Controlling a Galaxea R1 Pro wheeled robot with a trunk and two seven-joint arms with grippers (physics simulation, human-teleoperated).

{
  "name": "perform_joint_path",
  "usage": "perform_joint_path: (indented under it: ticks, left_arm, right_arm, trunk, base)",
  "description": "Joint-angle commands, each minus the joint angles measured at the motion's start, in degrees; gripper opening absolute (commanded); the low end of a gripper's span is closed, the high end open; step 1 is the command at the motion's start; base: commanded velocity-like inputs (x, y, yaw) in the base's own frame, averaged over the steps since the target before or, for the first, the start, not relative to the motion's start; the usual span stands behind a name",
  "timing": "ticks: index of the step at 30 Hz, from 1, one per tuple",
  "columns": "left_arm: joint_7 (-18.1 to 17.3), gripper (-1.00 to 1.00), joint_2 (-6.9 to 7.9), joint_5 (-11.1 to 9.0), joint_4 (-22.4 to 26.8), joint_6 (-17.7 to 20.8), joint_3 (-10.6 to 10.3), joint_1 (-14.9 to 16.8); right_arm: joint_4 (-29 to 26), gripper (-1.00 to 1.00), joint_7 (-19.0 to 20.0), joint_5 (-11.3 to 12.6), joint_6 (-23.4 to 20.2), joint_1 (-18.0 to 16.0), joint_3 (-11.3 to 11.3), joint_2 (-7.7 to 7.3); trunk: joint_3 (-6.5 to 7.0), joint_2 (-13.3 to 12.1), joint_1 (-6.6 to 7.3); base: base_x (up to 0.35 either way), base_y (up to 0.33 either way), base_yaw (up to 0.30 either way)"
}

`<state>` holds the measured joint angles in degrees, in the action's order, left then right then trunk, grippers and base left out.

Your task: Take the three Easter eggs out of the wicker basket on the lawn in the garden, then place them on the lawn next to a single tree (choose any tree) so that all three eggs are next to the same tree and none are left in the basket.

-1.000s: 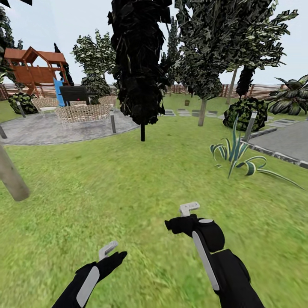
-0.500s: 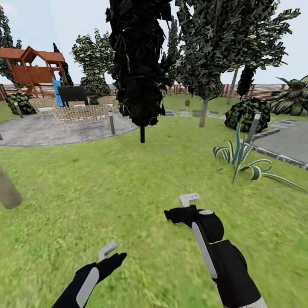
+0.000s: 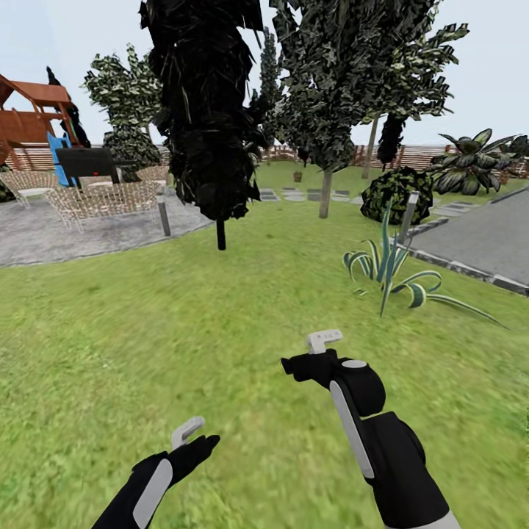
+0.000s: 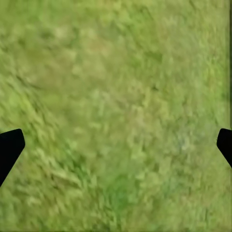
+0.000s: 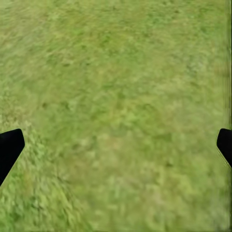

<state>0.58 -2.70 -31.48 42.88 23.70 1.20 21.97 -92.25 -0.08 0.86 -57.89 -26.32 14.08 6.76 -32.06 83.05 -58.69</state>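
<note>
The lawn (image 3: 220, 316) stretches ahead of me, mottled green. My left gripper (image 3: 200, 445) and right gripper (image 3: 295, 365) hang low over the grass, both open and holding nothing. In the left wrist view the left gripper (image 4: 116, 145) shows its fingertips (image 4: 9, 145) spread wide over bare grass. The right gripper (image 5: 116, 145) looks the same in the right wrist view. A tree (image 3: 325, 192) with a pale trunk stands ahead on the right. The Easter eggs are out of view. Far off on the grass stands a small brown thing (image 3: 297, 176), too small to say whether it is the wicker basket.
A slim dark tree (image 3: 220, 234) stands ahead. A striped spiky plant (image 3: 389, 268) grows at the right, with a round bush (image 3: 393, 195) and a paved area (image 3: 485, 239) behind it. At the left lie a paved patio (image 3: 66, 231), wicker furniture (image 3: 103, 200) and a wooden playhouse (image 3: 29, 125).
The whole picture has slid left, so the camera has turned right. The thick pale trunk at the left edge has left the picture. Both arms hold the same pose.
</note>
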Motion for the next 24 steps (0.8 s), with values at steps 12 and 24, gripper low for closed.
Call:
perform_joint_path:
  ticks: [12, 24]
  left_arm:
    - [0.61, 1.0, -0.07, -0.36, 0.09, 0.46, 0.12, 0.02]
    - [0.73, 1.0, -0.07, -0.34, 0.09, 0.47, 0.12, 0.01]
  right_arm:
    - [-0.04, 1.0, 0.09, 0.09, -0.3, 0.03, -0.04, -0.28]
    - [-0.04, 1.0, 0.17, 0.1, -0.3, 0.04, -0.12, -0.34]
  trunk:
    - [-0.06, 0.03, -0.03]
    - [-0.06, 0.03, -0.03]
  base:
    - [0.334, 0.0, -0.104]
    - [0.334, 0.0, -0.003]
